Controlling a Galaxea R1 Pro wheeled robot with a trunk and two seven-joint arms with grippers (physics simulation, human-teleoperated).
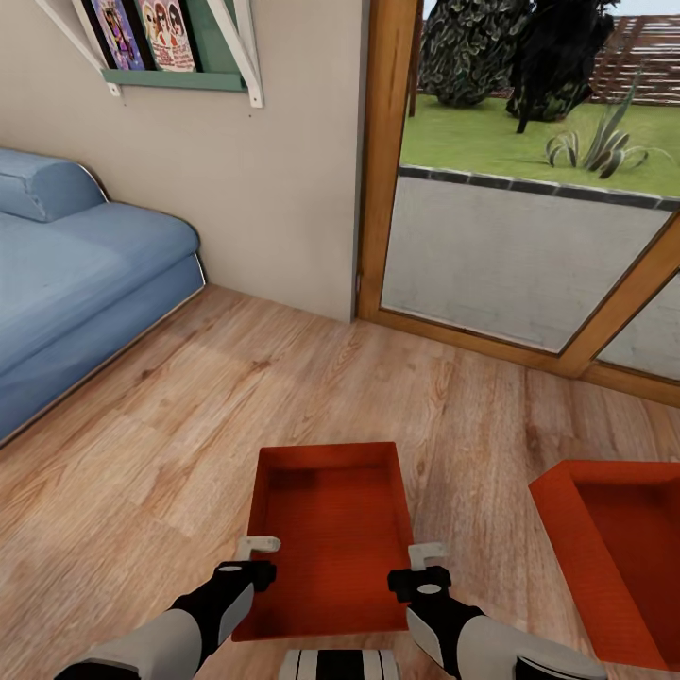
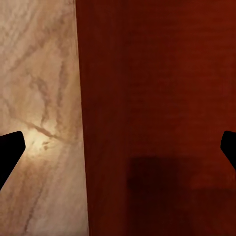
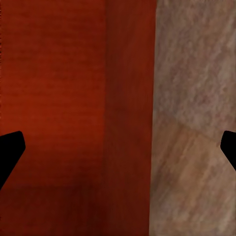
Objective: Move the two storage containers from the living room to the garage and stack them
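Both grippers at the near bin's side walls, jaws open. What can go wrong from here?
1. The left gripper and right gripper each straddle a thin side wall of the near container; an uneven close could probably tilt or flex it.
2. The second container sits close to the right; a swing of the right arm might knock it.
3. The sofa and glass door hem in the turn; the carried bin could clip them.

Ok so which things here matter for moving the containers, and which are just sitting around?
Part of the job:
- storage container between the arms
- second storage container at the right
- left gripper and right gripper, jaws open, one straddling each side wall
- wood-plank floor

Just lying about:
- blue sofa
- wall shelf
- glass door
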